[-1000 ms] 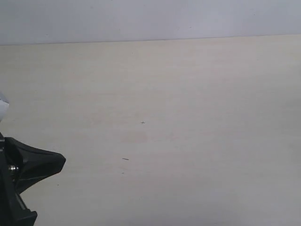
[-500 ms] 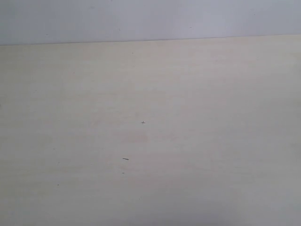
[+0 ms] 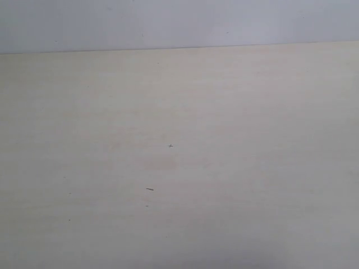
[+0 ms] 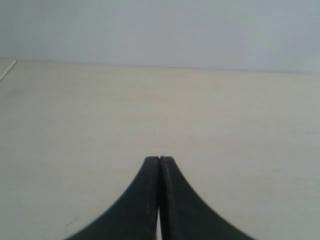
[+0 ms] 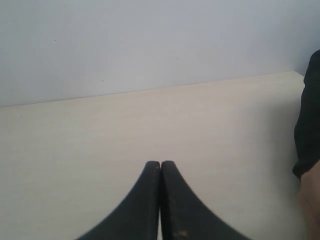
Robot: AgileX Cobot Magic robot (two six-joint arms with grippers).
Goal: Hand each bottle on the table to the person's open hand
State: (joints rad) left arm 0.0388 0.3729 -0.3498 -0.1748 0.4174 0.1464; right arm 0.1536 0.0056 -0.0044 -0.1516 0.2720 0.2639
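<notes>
your left end effector point(image 4: 159, 162) is pinched fully closed above the pale surface point(image 3: 224, 112), gripping nothing. your right end effector point(image 5: 160, 165) is closed and empty too. the person's dark sleeve point(image 5: 308, 125), with a sliver of skin, sits off to one side of it, not touching.

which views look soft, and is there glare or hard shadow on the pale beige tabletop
Exterior view: flat, even light on the pale beige tabletop, no glare or hard shadow; left wrist view: the black left gripper, near the lens, is soft-edged; right wrist view: black right gripper likewise, dark sleeve blurred.
</notes>
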